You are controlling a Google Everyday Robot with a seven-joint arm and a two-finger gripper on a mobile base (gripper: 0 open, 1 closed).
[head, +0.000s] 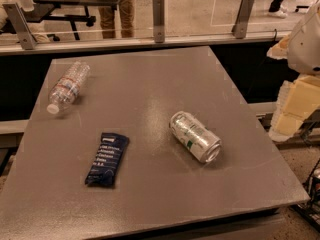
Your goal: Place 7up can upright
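The 7up can [195,136] is silvery-white with green markings. It lies on its side on the grey table [150,84], right of centre, with one end facing the front right. My gripper [294,109] shows as pale cream blocks at the right edge of the camera view, under a white arm link [306,41]. It is off the table's right side, well apart from the can, and holds nothing that I can see.
A clear plastic water bottle [68,86] lies on its side at the table's back left. A flat dark blue snack bar wrapper [107,159] lies at the front left. A low glass barrier with metal posts [158,12] runs behind the table.
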